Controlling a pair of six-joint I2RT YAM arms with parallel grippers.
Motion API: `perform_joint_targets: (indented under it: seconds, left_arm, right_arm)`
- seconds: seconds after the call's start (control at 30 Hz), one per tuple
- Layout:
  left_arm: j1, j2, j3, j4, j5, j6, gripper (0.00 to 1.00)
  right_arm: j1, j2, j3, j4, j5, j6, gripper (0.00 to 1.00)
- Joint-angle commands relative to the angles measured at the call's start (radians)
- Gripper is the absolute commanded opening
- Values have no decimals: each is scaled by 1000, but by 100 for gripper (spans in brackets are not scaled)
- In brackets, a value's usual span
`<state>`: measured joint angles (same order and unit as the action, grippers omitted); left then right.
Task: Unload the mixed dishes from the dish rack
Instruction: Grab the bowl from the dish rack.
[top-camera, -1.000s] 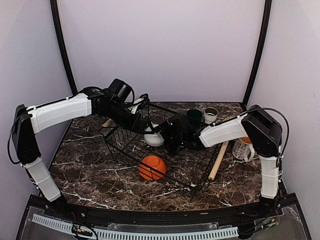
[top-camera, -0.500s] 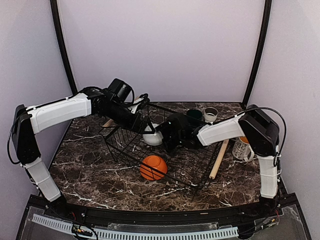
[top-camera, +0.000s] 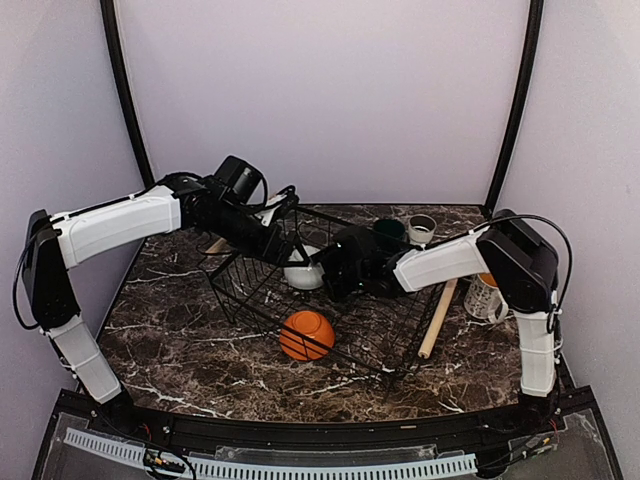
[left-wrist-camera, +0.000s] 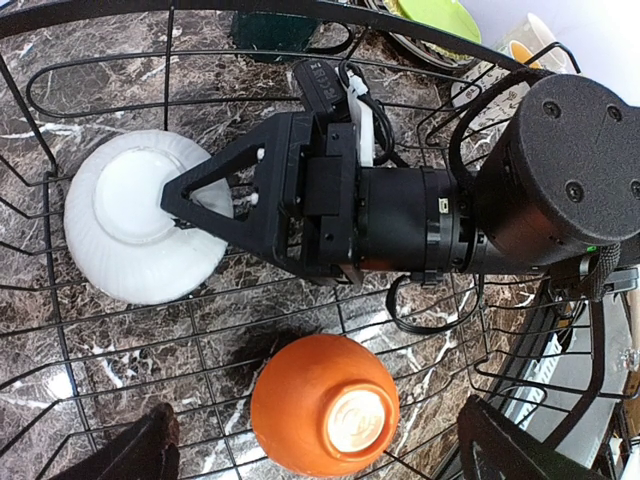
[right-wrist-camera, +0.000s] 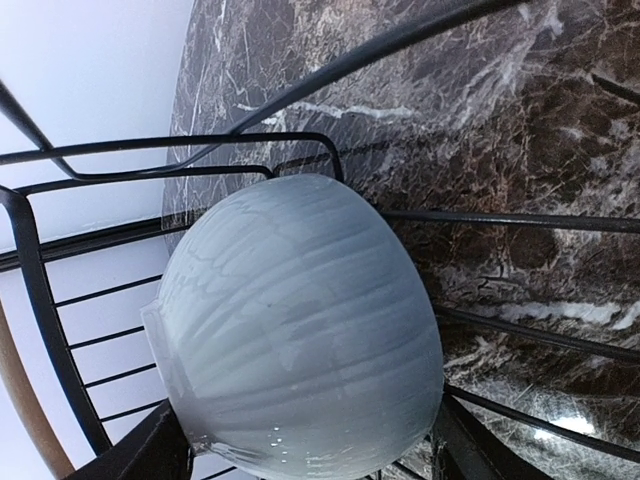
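Dark marble counter (top-camera: 160, 340) across the lower half of the overhead view. Dish rack (top-camera: 250, 295) sits at centre frame, black wire, with a wooden handle along its right side. Left gripper (top-camera: 272, 243) is at the rack's upper-left rim, jaws spread wide, nothing between them. Right gripper (top-camera: 322, 268) reaches in from the right, jaws astride the upturned white bowl (left-wrist-camera: 130, 240) on the rack floor; cannot tell whether they pinch it. Orange bowl (top-camera: 306, 335), also upturned, lies in the rack's lower part, apart from the white one. Dark green cup (top-camera: 389, 232) and small white cup (top-camera: 421, 229) stand side by side by the rack's upper-right corner.
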<state>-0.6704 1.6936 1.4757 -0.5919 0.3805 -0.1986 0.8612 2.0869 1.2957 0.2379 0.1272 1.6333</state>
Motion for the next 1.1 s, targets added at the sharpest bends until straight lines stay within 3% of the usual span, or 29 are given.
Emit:
perform_joint_targets:
  seconds: [0.0, 0.23, 0.63, 1.07]
  left_arm:
    - [5, -55, -20, 2, -11, -3, 96]
    - [5, -72, -24, 5, -57, 8, 96]
    - [9, -92, -41, 23, -95, 14, 97]
    - [35, -96, -89, 120, 43, -34, 98]
  right_arm:
    - [-1, -22, -18, -4, 5, -78, 64]
    - [-1, -83, -75, 94, -3, -189, 60]
    - [-8, -193, -145, 117, -60, -431, 56]
    - [-87, -336, -276, 188, -300, -623, 55]
